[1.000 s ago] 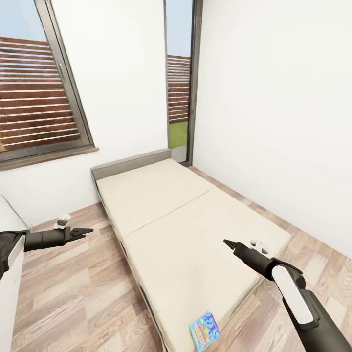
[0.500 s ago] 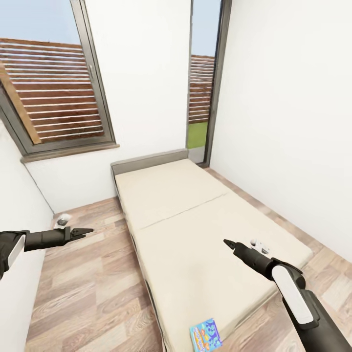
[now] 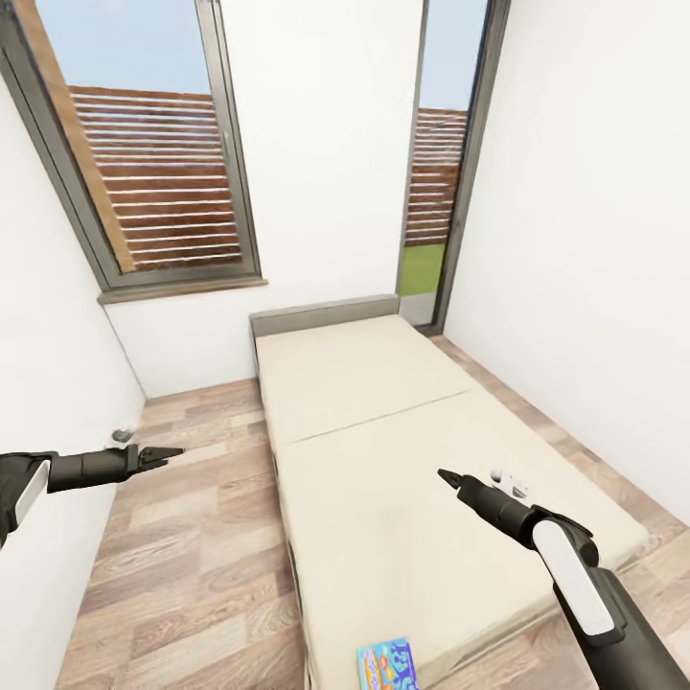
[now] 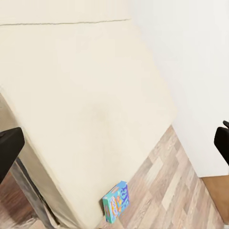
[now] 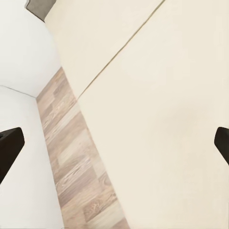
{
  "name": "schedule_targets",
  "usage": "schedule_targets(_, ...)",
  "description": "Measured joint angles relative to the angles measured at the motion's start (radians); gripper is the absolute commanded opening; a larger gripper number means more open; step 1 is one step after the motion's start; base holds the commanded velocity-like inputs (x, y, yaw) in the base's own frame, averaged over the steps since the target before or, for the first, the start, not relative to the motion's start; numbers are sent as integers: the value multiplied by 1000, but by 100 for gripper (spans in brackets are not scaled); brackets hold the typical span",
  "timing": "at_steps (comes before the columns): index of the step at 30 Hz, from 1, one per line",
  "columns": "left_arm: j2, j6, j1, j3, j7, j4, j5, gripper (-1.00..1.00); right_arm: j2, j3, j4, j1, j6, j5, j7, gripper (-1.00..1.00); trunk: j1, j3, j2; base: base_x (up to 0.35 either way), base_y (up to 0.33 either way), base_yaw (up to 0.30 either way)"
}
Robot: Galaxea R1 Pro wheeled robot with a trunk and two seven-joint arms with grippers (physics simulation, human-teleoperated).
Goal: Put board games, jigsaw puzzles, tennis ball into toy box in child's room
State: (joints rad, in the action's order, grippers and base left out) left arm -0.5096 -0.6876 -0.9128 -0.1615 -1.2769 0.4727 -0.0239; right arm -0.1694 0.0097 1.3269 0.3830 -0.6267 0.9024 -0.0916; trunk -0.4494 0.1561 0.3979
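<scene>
Jaws of left gripper (image 3: pixel 172 451) spread wide in wrist view, nothing between them; arm hangs over wood floor (image 3: pixel 192 537) beside white wall at left. Large window (image 3: pixel 144 163) above, slatted fence outside. Bed (image 3: pixel 402 479) with cream mattress runs from far wall toward near end, seam across middle. Board game (image 3: pixel 388 665), blue box, lies at near edge of bed, close to its foot corner. Right gripper (image 3: pixel 447 476) above mattress, jaws likewise spread wide, empty. Narrow glazed door beyond bed's head.
</scene>
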Motion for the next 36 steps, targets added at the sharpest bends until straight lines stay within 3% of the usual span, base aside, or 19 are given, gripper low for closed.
schedule_targets(17,0,-1,0,0,-2,0,1,100,0,0,-2,0,0,0,0,100,0,-7,0,-63,-196,285)
schedule_targets(36,0,-3,0,0,-2,0,1,100,0,-1,-6,0,0,0,0,100,0,-15,0,-48,10,285)
